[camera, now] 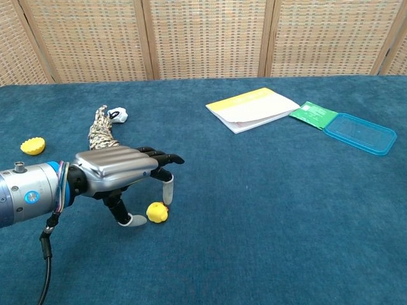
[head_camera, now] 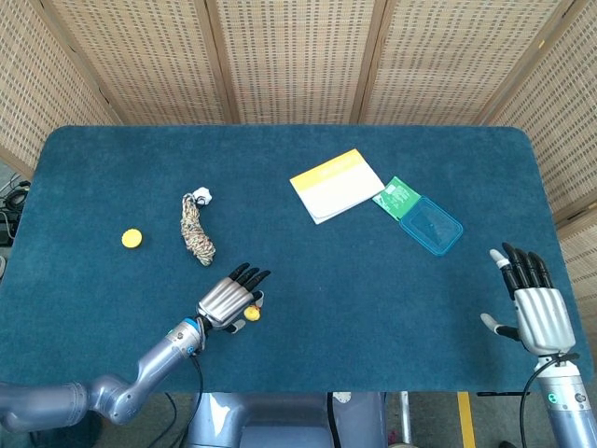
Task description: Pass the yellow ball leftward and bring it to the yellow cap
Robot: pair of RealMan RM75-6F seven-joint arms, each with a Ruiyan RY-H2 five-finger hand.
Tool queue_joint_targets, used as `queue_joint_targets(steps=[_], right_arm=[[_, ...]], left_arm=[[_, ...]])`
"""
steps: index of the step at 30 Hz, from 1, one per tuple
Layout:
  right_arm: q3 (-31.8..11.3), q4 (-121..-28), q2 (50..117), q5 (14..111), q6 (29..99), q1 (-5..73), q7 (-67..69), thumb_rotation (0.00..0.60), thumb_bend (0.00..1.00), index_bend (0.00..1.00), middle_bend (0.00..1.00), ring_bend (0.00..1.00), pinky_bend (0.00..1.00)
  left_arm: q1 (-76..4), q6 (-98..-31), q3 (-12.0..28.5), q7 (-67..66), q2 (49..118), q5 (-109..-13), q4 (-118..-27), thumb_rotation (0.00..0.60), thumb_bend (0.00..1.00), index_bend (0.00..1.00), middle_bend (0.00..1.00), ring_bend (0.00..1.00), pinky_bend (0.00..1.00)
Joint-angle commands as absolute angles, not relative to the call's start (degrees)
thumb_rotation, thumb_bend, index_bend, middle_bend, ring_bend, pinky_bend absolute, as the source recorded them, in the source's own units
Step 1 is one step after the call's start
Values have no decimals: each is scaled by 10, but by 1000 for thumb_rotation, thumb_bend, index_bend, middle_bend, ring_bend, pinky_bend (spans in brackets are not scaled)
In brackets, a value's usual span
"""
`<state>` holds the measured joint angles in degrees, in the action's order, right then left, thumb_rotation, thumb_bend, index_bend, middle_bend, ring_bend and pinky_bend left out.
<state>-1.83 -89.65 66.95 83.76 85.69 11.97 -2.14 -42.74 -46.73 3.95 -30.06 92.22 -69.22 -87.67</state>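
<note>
Head view: we see our left hand (head_camera: 229,297) spread over the yellow ball (head_camera: 252,313), holding nothing; yellow cap (head_camera: 131,238) well apart; right hand (head_camera: 535,308) open, idle.

Chest view: ball betw. thumb & fingertips (camera: 168,189), on table (camera: 267,210), ungripped.

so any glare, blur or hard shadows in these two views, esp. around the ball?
Head view: even, soft light, no glare, everything sharp; the yellow ball is partly covered by the left robot hand. Chest view: also sharp, with only a faint soft shadow on the table under that hand; the ball reads clearly, and the metal back of the hand shows a mild sheen, not blown out.
</note>
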Motion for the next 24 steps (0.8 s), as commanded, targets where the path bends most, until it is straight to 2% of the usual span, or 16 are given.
queue_joint_targets(steps=[1, 7, 16, 24], right_arm=[[-20, -896, 669, 839, 855, 118, -22, 600, 0, 72, 0, 0, 0], [-25, -895, 670, 842, 854, 115, -20, 600, 0, 91, 0, 0, 0], [-32, -893, 669, 845, 851, 112, -11, 600, 0, 109, 0, 0, 0], [-36, -891, 667, 851, 850, 109, -4, 600, 0, 115, 0, 0, 0]], left_arm=[[-430, -470, 37, -305, 926, -688, -875, 600, 305, 386, 0, 0, 0], [-434, -473, 34, -307, 933, -682, -870, 600, 307, 397, 0, 0, 0], [-437, -483, 32, -307, 952, -675, -856, 600, 307, 498, 0, 0, 0], [-440, -490, 32, -313, 957, -665, -856, 600, 315, 535, 0, 0, 0]])
